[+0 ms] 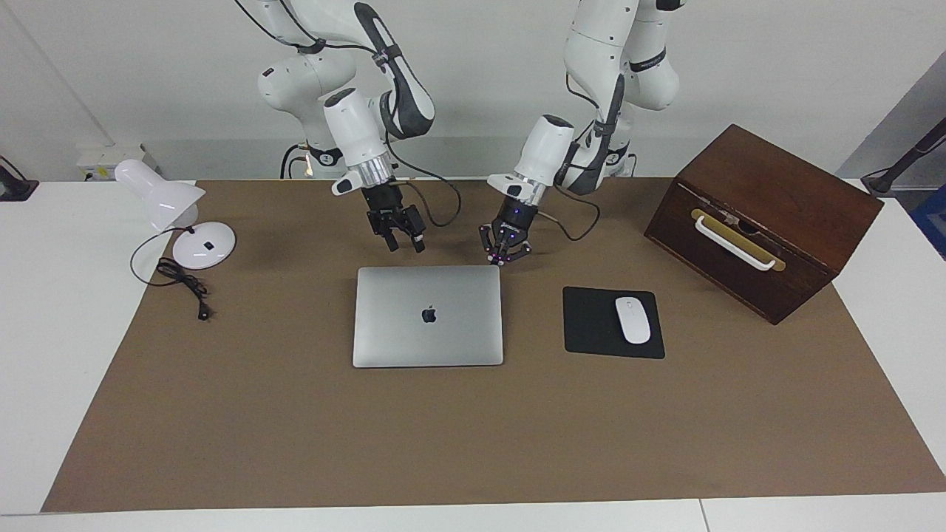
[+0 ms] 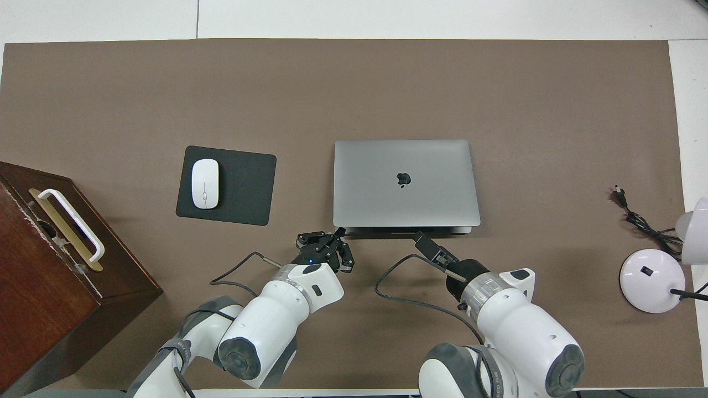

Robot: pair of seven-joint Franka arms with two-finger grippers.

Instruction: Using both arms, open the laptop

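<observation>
The laptop lies closed on the brown mat, lid and dark logo facing up. My left gripper is shut, links splayed, its tip low at the laptop's corner nearest the robots toward the left arm's end; I cannot tell whether it touches. My right gripper hangs just above the mat beside the laptop's edge nearest the robots. Its two fingers stand apart with nothing between them, clear of the lid.
A black mouse pad with a white mouse lies beside the laptop toward the left arm's end. A brown wooden box stands past it. A white desk lamp and its cable sit at the right arm's end.
</observation>
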